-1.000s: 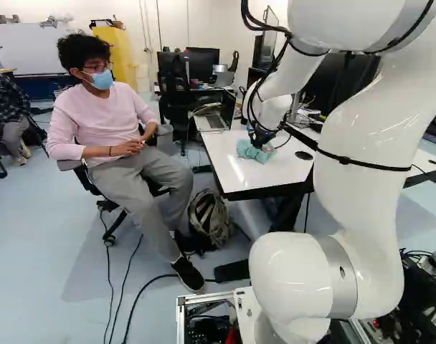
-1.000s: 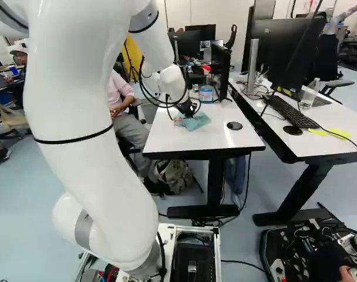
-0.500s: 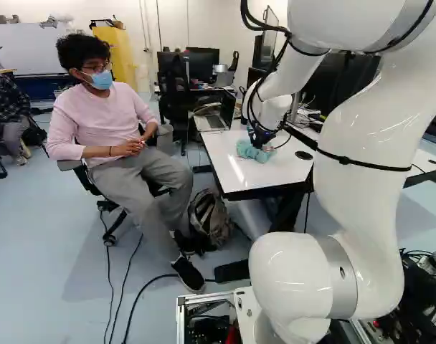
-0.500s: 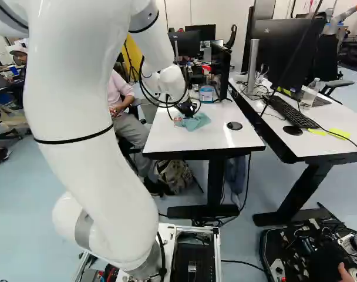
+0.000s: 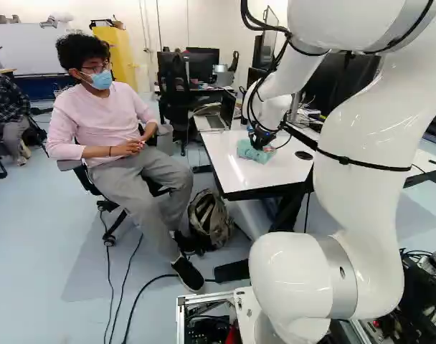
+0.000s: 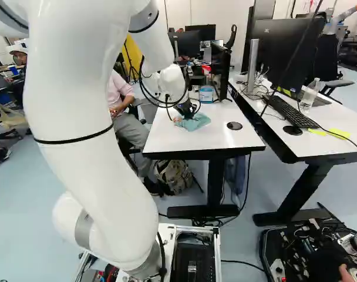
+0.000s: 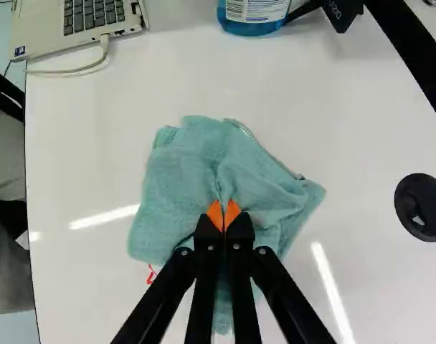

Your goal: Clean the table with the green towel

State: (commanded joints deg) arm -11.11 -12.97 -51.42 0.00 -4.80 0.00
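My gripper (image 6: 186,110) is low over the white table (image 6: 225,140), down at the green towel (image 6: 195,123). In the wrist view the gripper (image 7: 224,216) has its orange pads close together, pinching a fold of the towel (image 7: 182,168). The cloth spreads on the tabletop ahead of the fingers and to both sides, its middle creased toward the pads. A small red mark (image 7: 151,275) shows on the table at the towel's edge, beside the fingers. What lies beneath the cloth is hidden.
A laptop (image 7: 89,21) and a bottle of blue liquid (image 7: 252,16) stand beyond the towel. A black round cap (image 7: 422,207) sits in the tabletop. A seated person (image 5: 103,129) is beside the table. Another desk holds a keyboard (image 6: 291,111).
The gripper has shifted slightly over the table with the towel in its grip. The towel's folds look different, bunched half a second ago and flatter now. The base has stayed put.
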